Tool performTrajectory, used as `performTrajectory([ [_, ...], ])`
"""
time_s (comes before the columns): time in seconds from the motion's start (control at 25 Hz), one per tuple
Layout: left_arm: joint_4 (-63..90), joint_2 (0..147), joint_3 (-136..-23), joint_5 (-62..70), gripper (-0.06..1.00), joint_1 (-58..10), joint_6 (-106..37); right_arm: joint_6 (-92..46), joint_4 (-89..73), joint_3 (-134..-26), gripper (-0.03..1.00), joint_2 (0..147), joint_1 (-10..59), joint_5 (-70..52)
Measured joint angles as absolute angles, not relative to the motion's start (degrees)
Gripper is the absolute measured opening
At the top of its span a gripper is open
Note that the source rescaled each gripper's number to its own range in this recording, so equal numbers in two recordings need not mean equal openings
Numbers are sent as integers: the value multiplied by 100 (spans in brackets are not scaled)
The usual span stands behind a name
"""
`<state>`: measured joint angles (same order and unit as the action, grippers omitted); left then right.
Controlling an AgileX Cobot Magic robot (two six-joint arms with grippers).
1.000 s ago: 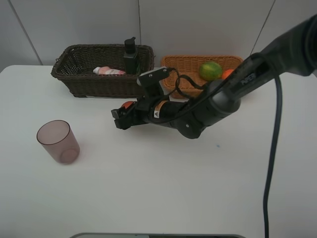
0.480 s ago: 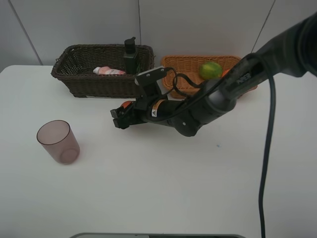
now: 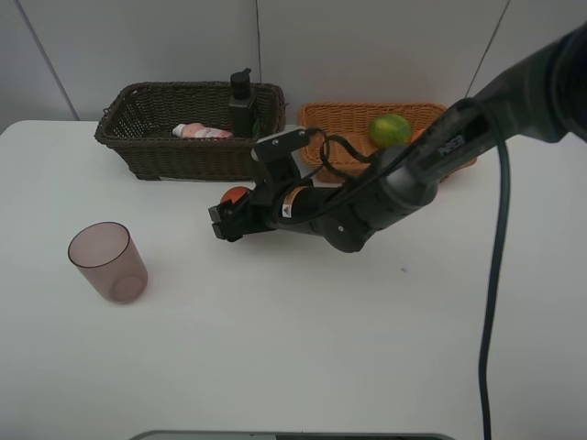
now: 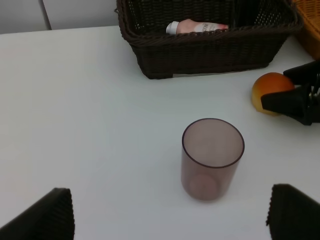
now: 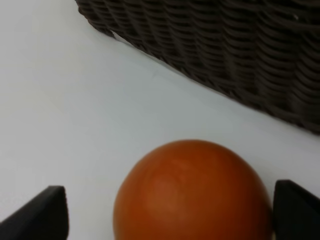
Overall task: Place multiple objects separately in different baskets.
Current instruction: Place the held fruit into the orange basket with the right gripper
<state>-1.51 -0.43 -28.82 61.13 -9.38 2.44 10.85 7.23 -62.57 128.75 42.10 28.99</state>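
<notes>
Mauve cup [image 4: 212, 159] upright on the white table [image 4: 75, 100], empty. Left gripper [image 4: 170, 217] short of it, jaws wide apart, nothing between them. Beyond the cup is the dark brown basket [image 4: 210, 47], pink bottle [image 4: 197, 26] lying inside. Orange-red fruit [image 4: 267, 90] on the table near the basket's corner, right gripper [image 4: 274, 89] fingers either side of it.

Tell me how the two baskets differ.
The dark brown basket is deeper; the light orange basket is shallower. The dark brown basket holds a pink bottle and a black bottle; the light orange basket holds a green citrus. Both are rectangular wicker.
</notes>
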Motion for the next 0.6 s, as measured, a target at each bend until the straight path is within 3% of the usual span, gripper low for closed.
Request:
performTrajectory([
  [0.6, -151, -43, -2882, 6113, 100, -938, 244, 1090, 723, -6673, 77, 13046, 4210, 2362],
])
